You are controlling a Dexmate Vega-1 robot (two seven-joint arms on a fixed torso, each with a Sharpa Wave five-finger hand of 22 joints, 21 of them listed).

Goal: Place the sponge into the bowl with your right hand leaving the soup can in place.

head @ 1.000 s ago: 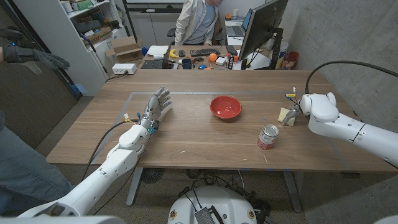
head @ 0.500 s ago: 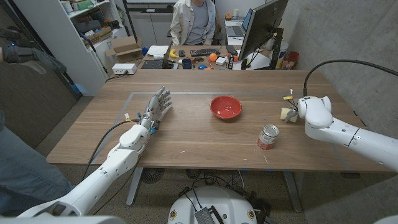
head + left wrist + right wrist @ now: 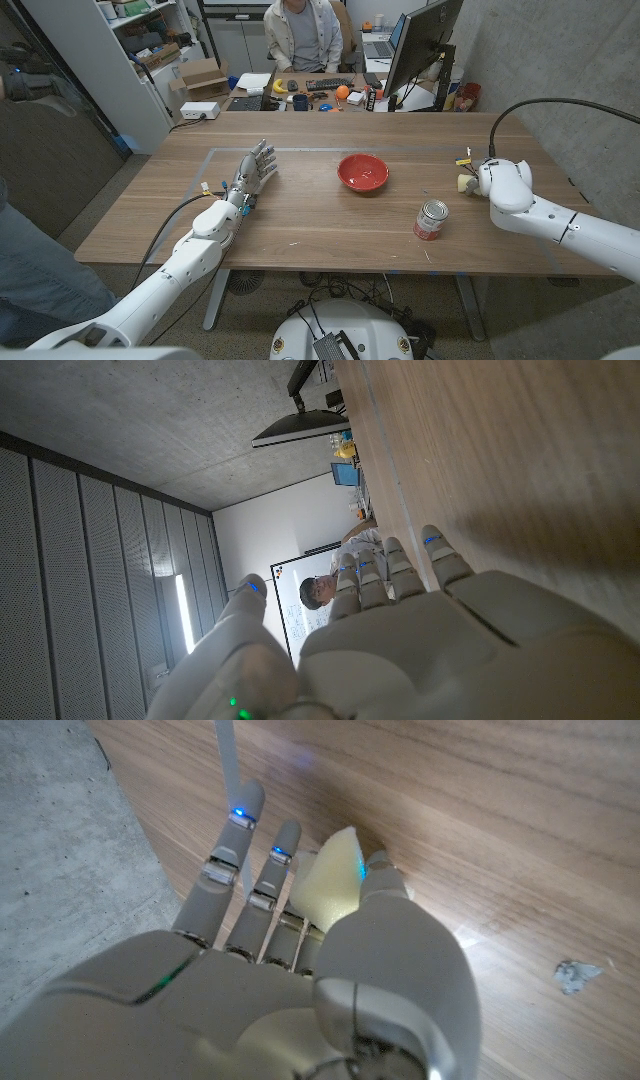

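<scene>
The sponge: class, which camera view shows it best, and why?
The right wrist view: the pale sponge sits close up between the right hand's fingers. The head view shows just a sliver beside that hand.

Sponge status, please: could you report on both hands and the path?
Right hand grips sponge. Left hand open, idle. Bowl empty; can beside path.

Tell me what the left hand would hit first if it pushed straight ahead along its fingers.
Probably nothing on the table: the left hand points toward the far edge, left of the bowl, over bare wood. Depth is hard to judge.
</scene>
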